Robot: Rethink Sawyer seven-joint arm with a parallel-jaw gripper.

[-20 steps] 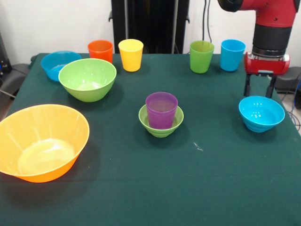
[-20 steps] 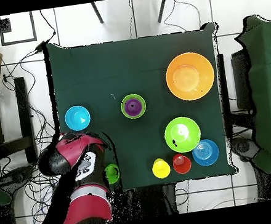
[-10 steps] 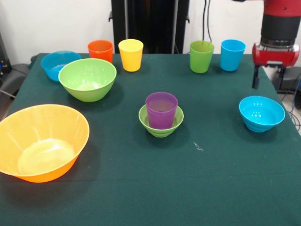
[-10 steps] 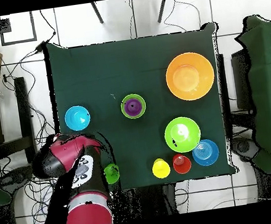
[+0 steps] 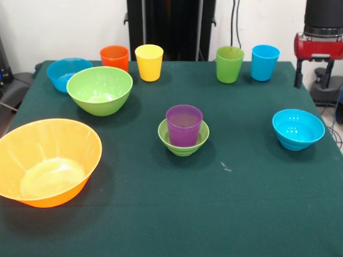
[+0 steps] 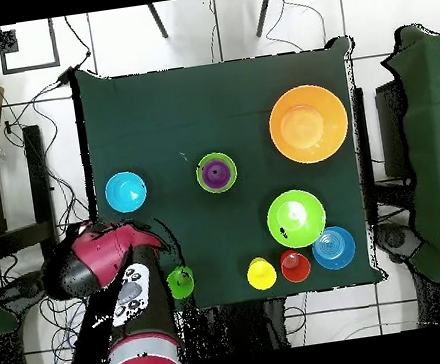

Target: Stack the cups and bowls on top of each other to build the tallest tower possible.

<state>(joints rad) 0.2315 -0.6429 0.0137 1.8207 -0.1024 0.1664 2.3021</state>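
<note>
Moved: we saw the gripper (image 5: 312,74) rise off the small blue bowl (image 5: 298,128).
Claw: released, empty.
Done: purple cup (image 5: 184,125) sat in the small green bowl (image 5: 183,140).
Left: everything else.

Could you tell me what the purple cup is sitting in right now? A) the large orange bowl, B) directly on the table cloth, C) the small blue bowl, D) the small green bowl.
D: the purple cup stands upright inside the small green bowl near the middle of the table, while the small blue bowl and the large orange bowl are both empty.
</note>
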